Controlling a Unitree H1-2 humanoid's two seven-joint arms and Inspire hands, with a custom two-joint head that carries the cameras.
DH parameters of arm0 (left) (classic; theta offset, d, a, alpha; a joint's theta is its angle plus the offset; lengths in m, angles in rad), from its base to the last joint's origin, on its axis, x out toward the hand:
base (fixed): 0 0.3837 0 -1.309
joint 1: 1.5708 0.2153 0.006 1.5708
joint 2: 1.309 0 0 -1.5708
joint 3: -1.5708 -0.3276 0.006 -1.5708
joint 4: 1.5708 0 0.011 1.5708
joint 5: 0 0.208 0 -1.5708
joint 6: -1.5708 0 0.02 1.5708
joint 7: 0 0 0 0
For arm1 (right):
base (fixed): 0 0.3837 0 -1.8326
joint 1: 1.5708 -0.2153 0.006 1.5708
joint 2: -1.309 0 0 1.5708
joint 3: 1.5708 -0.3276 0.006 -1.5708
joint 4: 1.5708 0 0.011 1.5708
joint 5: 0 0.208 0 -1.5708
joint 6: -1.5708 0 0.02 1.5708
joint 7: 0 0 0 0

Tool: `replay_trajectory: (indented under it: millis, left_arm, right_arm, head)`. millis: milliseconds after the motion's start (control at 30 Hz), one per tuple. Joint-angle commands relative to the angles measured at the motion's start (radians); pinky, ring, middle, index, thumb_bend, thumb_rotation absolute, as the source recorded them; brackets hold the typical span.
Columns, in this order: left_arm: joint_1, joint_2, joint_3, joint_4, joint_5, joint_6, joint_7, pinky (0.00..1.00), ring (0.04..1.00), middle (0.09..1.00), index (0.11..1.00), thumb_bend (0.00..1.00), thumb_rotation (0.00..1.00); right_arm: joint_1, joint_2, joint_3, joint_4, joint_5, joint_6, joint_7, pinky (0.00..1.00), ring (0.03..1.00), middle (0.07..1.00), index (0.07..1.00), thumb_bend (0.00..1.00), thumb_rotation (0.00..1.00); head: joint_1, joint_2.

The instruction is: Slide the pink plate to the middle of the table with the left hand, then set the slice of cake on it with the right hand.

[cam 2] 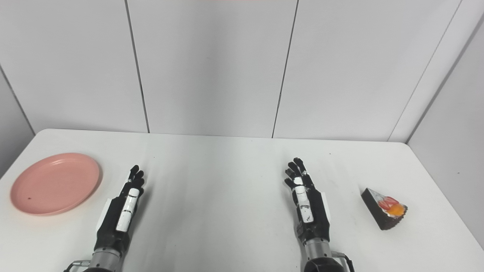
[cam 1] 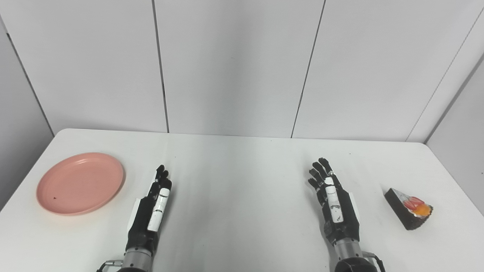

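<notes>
Nothing done yet, by the look of it: both steps are open. Left to right:

- pink plate (cam 1: 80, 183): far left of the table (cam 1: 242, 181), near its left edge, bare apart from a small dark speck. Not in the middle, so the slide is still to do.
- left hand (cam 1: 153, 207): just right of the plate, apart from it, not touching the rim. Fingers straight and close together, pointing to the far side, seen edge-on. It holds nothing. Can't tell from this angle whether it rests on the table or sits just above it.
- Table middle: nothing between the two hands.
- right hand (cam 1: 334, 204): right of centre, fingers extended and slightly spread, back of the hand up. Empty, touching no object.
- slice of cake (cam 1: 409, 208): right side of the table, well clear of the right hand, dark wedge with red and orange topping. Untouched, a whole table-width from the plate.

Left hand's slide comes first, I'd judge; the cake waits on it.
</notes>
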Motion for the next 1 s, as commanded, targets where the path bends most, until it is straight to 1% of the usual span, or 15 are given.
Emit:
replay_trajectory:
  millis: [0,67,233,467,633,967]
  left_arm:
    - [-0.013,0.0,0.0,-0.022,0.008,-0.004,0.01,1.0,1.0,1.0,1.0,0.63,0.94]
    - [-0.014,0.0,0.001,-0.02,0.005,-0.005,0.01,1.0,1.0,1.0,1.0,0.63,0.94]
    - [-0.018,0.003,0.005,-0.01,-0.006,-0.018,0.004,1.0,1.0,1.0,1.0,0.62,0.93]
    - [-0.023,0.004,0.007,0.0,-0.008,-0.022,0.003,1.0,1.0,1.0,1.0,0.62,0.93]
    - [-0.023,0.002,0.01,0.002,-0.006,-0.021,0.008,1.0,1.0,1.0,1.0,0.64,0.94]
    - [-0.02,0.003,0.005,-0.005,0.008,-0.028,0.012,1.0,1.0,0.992,1.0,0.63,0.94]
  right_arm:
    - [0.034,-0.002,-0.008,0.014,-0.004,-0.029,0.011,0.91,0.903,0.91,0.91,0.87,0.81]
    - [0.037,0.0,-0.008,0.009,-0.001,-0.023,0.014,0.92,0.91,0.92,0.919,0.87,0.81]
    - [0.043,0.004,-0.006,-0.003,0.001,-0.019,0.015,0.92,0.913,0.927,0.927,0.85,0.8]
    - [0.047,0.008,-0.01,-0.009,0.024,-0.009,0.025,0.91,0.913,0.928,0.927,0.87,0.77]
    - [0.053,0.011,-0.009,-0.022,0.036,0.005,0.027,0.91,0.916,0.931,0.925,0.87,0.77]
    - [0.064,0.008,-0.009,-0.047,0.052,0.024,0.031,0.92,0.922,0.934,0.924,0.88,0.77]
  head:
    - [-0.001,0.001]
    - [-0.001,0.001]
    - [-0.004,0.003]
    - [-0.007,0.002]
    - [-0.007,0.002]
    - [-0.001,0.006]
